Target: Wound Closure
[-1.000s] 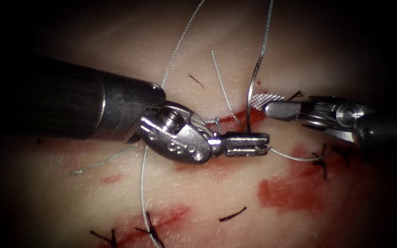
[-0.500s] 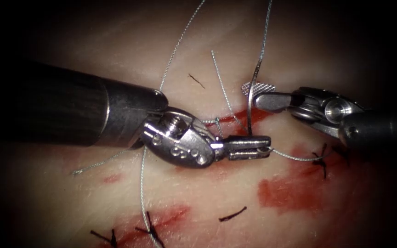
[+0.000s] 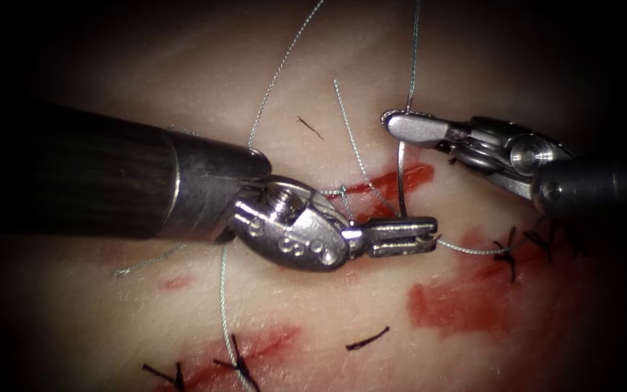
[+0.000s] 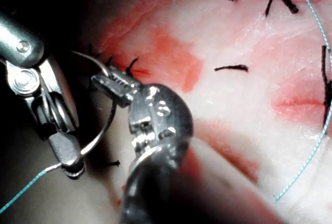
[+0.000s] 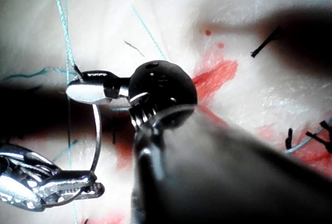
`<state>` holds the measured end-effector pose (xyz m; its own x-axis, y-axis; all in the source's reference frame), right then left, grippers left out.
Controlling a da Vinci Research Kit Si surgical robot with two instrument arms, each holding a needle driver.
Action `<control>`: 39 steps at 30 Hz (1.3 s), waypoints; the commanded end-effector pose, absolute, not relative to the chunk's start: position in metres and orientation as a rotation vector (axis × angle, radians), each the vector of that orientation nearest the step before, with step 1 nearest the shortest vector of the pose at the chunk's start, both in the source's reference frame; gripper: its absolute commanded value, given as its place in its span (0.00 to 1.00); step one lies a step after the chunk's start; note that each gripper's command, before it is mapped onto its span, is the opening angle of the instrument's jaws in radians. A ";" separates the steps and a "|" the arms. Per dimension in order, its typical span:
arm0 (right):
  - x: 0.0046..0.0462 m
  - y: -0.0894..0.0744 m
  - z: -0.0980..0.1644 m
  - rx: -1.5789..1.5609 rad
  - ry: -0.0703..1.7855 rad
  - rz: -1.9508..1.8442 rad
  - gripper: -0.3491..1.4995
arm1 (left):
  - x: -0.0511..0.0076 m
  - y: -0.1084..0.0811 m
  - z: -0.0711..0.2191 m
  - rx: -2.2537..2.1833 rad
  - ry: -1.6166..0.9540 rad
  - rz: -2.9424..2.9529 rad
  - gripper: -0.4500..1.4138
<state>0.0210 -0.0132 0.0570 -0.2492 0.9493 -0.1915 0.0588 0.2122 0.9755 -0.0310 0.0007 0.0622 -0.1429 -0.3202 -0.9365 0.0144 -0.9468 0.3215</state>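
Pale tissue (image 3: 473, 341), smeared with red fluid (image 3: 459, 305), lies under both tools. The needle (image 3: 400, 178) is held clear of the tissue, above the cut (image 3: 386, 185) — its tip end clamped in the left tool (image 3: 408, 236). The right tool (image 3: 400, 123), gaping a second ago, has now been closed on the thread (image 3: 414, 51) end, so both ends are gripped.

Thread (image 3: 413, 51) cut off by the endoscope view's top edge.
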 end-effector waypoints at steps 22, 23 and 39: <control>0.0143 -0.007 0.061 0.085 1.641 0.541 0.00 | -0.0234 0.008 0.066 2.058 0.465 -3.065 0.00; 0.0144 -0.008 0.062 0.043 1.640 0.505 0.00 | -0.0235 0.008 0.067 2.012 0.496 -3.099 0.00; 0.0195 -0.009 0.062 -0.492 1.801 -0.238 0.00 | -0.0293 0.004 0.077 1.759 0.872 -3.195 0.00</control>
